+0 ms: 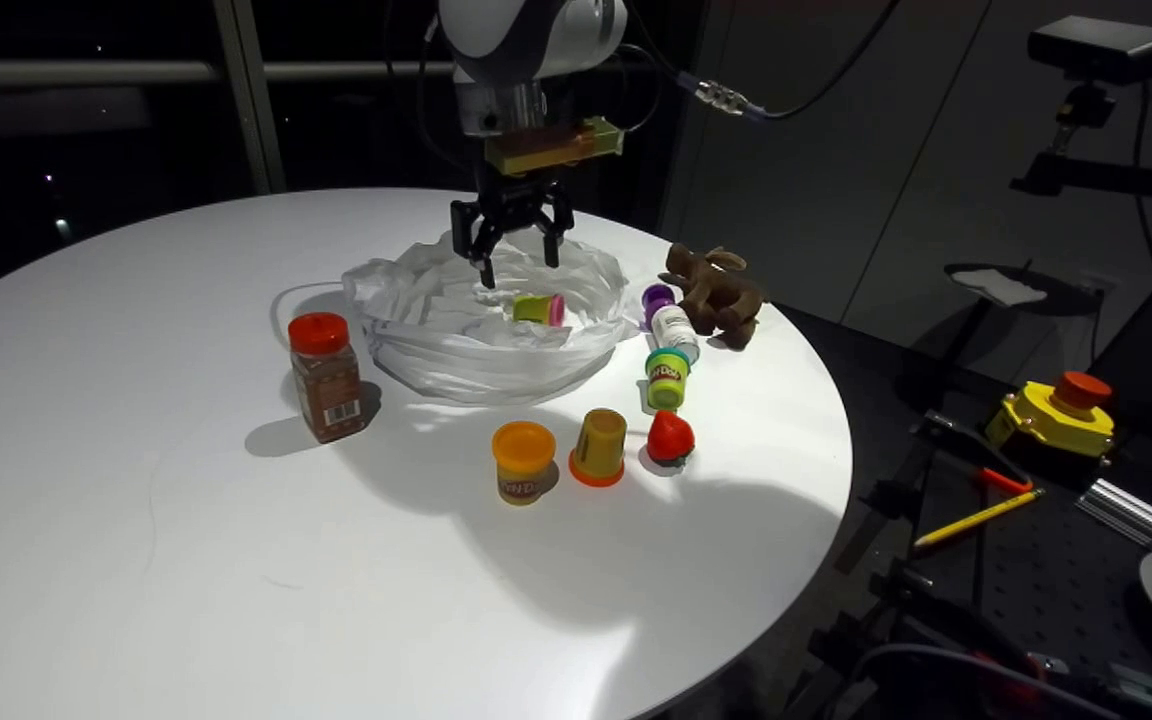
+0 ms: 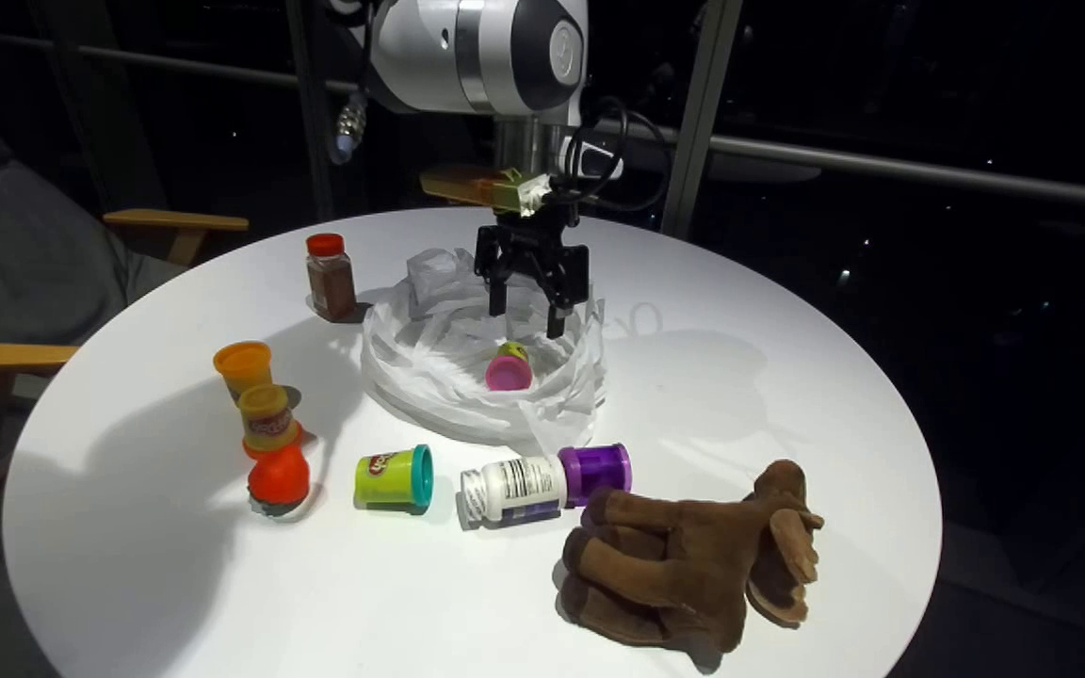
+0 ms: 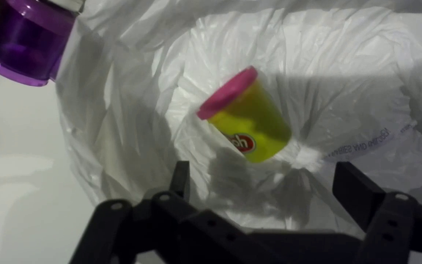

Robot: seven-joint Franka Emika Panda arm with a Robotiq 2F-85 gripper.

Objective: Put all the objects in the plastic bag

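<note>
Hovering over the white plastic bag (image 1: 496,372), splayed bowl-like likely to ease drops, gripper (image 1: 520,266) holds nothing, jaws wide; pink-lidded Play-Doh tub (image 3: 253,123) lies inside, red-lidded jar (image 1: 328,378) stands outside.

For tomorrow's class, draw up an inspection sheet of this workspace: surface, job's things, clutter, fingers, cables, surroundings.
Surface: round white table, partly shadowed.
Job's things: pink-lidded tub in the bag; outside it, jar, upright tub, inverted tub, strawberry, teal-lidded tub, white bottle, purple tub, plush.
Clutter: pencil and yellow box, off the table.
Fingers: open above the bag, holding nothing.
Cables: cable with connector, near the arm.
Surroundings: dark windows, chair, camera.
</note>
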